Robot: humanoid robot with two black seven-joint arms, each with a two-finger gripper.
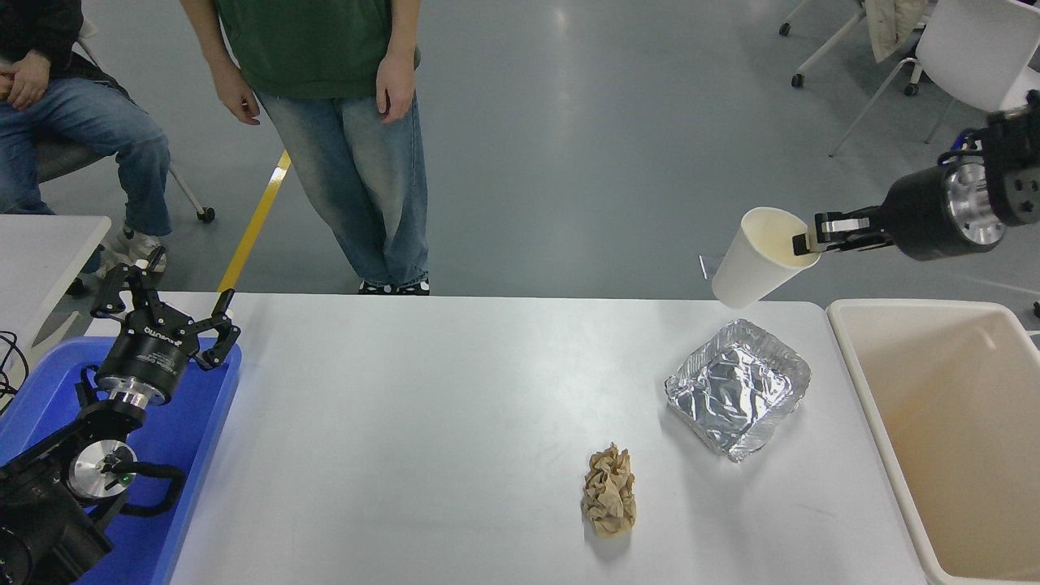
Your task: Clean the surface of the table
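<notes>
The white table surface (422, 422) fills the lower middle of the head view. High above its far right corner hangs a white paper cup (751, 260), tilted, with my right gripper (806, 242) shut on its rim. On the table lie a crumpled brown paper ball (609, 491) and a crinkled foil tray (738, 387). My left gripper (166, 305) is parked open over the blue tray at the lower left.
A cream bin (959, 422) stands against the table's right edge. A blue plastic tray (183, 439) sits at the left edge, with a smaller white tabletop corner (49, 244) beyond it. One person stands and another sits at the far side. White chairs stand at the top right.
</notes>
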